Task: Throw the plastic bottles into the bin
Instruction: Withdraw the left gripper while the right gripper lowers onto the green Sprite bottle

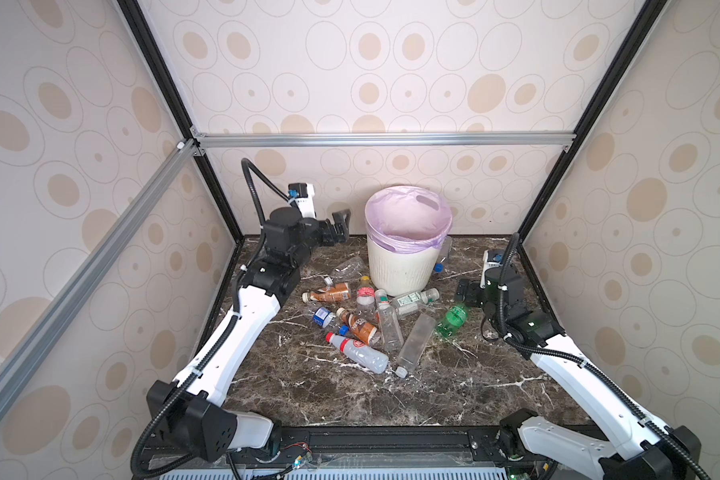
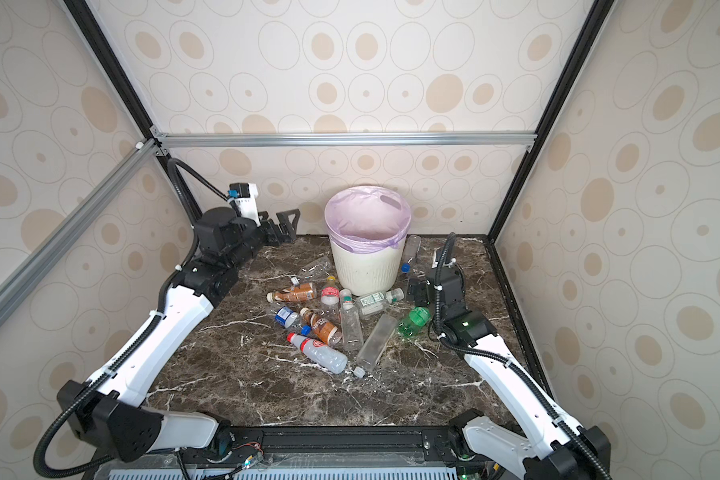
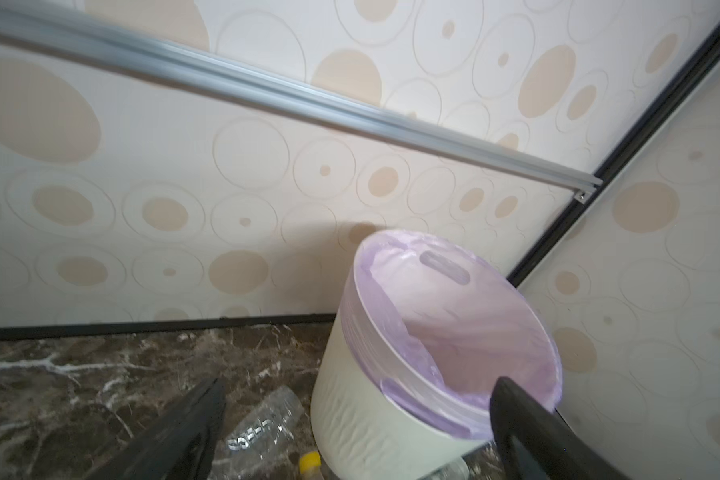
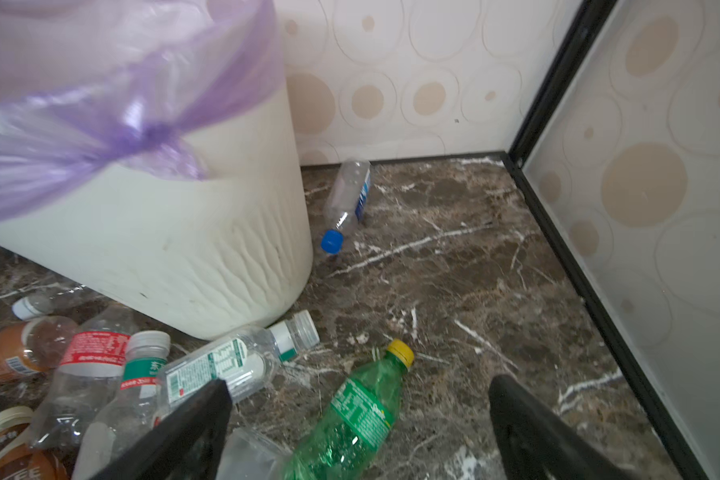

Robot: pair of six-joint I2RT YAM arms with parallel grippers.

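Note:
The off-white ribbed bin (image 1: pixel 404 270) with its lilac liner stands at the back middle of the table in both top views. Several plastic bottles lie in front of it, among them a brown-orange one (image 1: pixel 329 293), a red-white labelled one (image 1: pixel 360 351) and a green one (image 1: pixel 452 321). A blue-capped bottle (image 4: pixel 348 199) lies behind the bin's right side. My left gripper (image 1: pixel 341 226) hangs open and empty, raised beside the bin's left rim (image 3: pixel 391 386). My right gripper (image 4: pixel 360 384) is open, raised near the green bottle (image 4: pixel 350 415), which lies on the table untouched.
A crushed clear bottle (image 3: pixel 267 424) lies at the bin's left foot. Patterned walls close in the dark marble table (image 1: pixel 350 399) on three sides, with black corner posts and a silver bar (image 1: pixel 383 139) across the back. A black rail (image 1: pixel 383 440) runs along the front.

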